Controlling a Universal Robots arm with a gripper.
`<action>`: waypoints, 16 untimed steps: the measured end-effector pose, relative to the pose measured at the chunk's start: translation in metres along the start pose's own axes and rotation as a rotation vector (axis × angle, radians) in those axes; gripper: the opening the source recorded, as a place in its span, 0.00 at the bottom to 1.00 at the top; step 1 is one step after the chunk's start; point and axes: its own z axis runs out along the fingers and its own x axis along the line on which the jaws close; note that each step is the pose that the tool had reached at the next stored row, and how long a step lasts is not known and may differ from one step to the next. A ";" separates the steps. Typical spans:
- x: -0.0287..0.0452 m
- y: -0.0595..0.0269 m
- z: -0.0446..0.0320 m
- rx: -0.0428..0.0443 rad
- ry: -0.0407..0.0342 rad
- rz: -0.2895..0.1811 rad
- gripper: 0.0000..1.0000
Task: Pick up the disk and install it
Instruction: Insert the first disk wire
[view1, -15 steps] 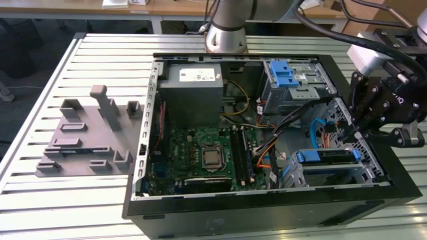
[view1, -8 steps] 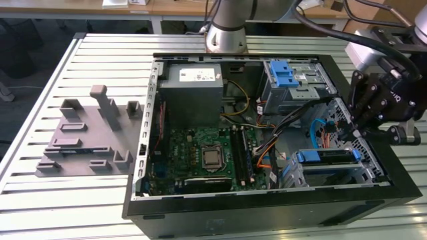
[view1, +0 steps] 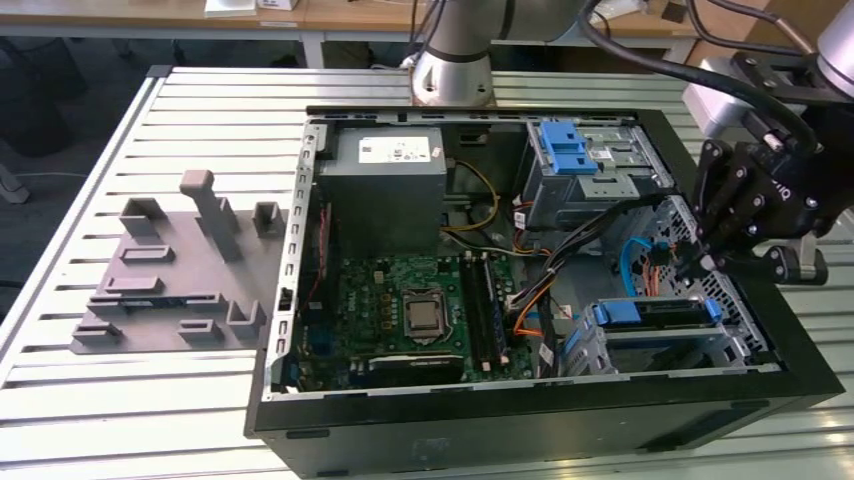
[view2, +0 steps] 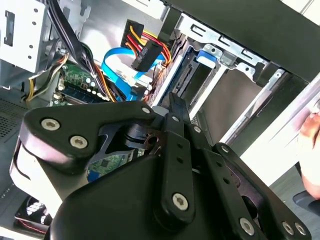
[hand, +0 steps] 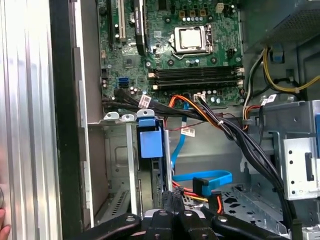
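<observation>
We judge the pick-up done and the installing close to finished. The disk (view1: 650, 313) stands on edge inside the drive cage (view1: 731, 350), in a corner of the computer case (view1: 534, 408), with its blue carrier tab uppermost. The tool (view1: 703, 262) hangs just above it with its jaws drawn together on nothing we can see. Whether it touches the disk we cannot tell. Seating it calls for a straight push along the slot, with no sideways drift. Room is tight: the cage wall flanks the disk, the blue data cable (hand: 210, 176) and the power leads (hand: 235, 131) lie just beside the tool, and the case wall is near. The free room is upward.
</observation>
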 end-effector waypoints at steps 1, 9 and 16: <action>-0.0008 -0.0007 0.0002 0.0000 -0.0001 0.001 0.11; -0.0144 -0.0054 0.0009 0.0001 -0.0004 0.004 0.11; -0.0281 -0.0075 0.0014 -0.0001 0.0000 0.011 0.11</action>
